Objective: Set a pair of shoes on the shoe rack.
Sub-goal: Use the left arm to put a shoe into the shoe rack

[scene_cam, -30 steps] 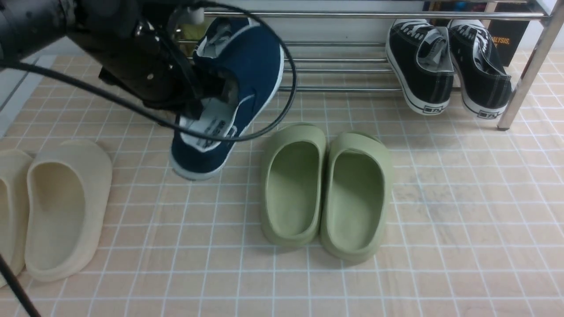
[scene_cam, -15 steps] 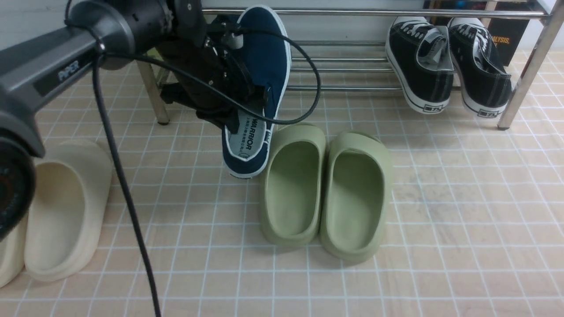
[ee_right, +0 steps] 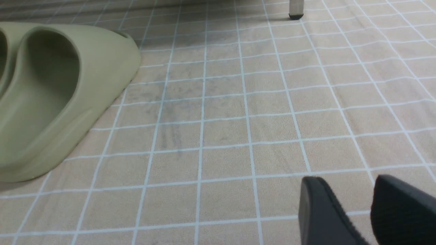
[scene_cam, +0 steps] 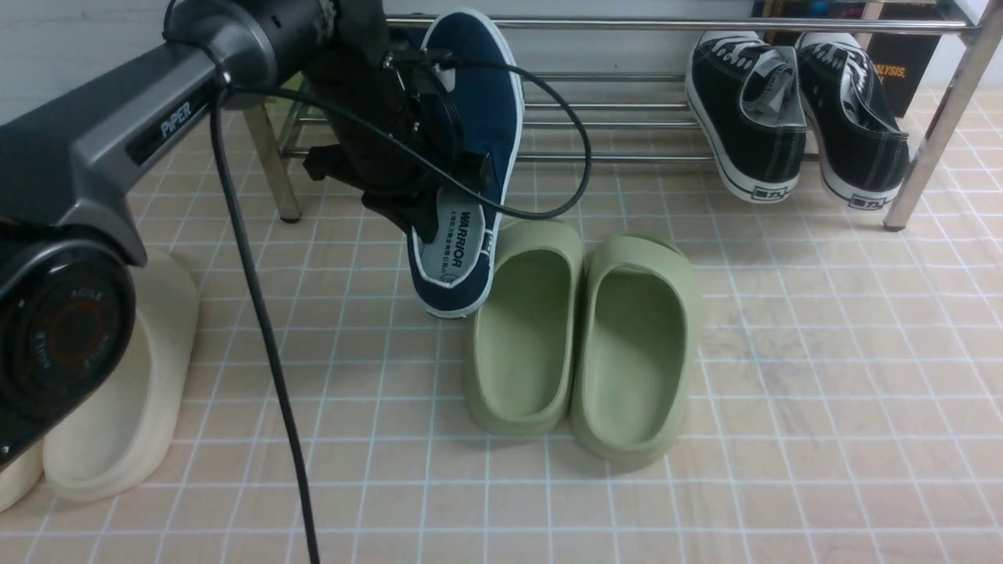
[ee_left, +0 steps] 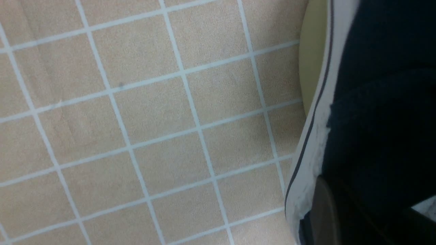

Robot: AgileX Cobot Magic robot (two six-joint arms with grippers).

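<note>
One navy-blue slip-on shoe of the pair hangs tilted, its toe up against the shoe rack and its heel low beside a green slide. Its "WARRIOR" insole faces the front camera. My left gripper is shut on the shoe's side wall at the opening. In the left wrist view a dark finger presses the shoe's white-edged navy wall above the tiled floor. My right gripper shows only in the right wrist view, open, low over bare tiles with nothing between its fingers.
A pair of olive-green slides lies mid-floor, right beside the hanging shoe, and also shows as a green slide in the right wrist view. Beige slides lie at the left. Black lace-up sneakers fill the rack's right end. A black cable hangs from the left arm.
My left arm has carried the navy shoe right and down and turned it toe-up, with its heel now beside the green slide. The right gripper is not seen earlier.
</note>
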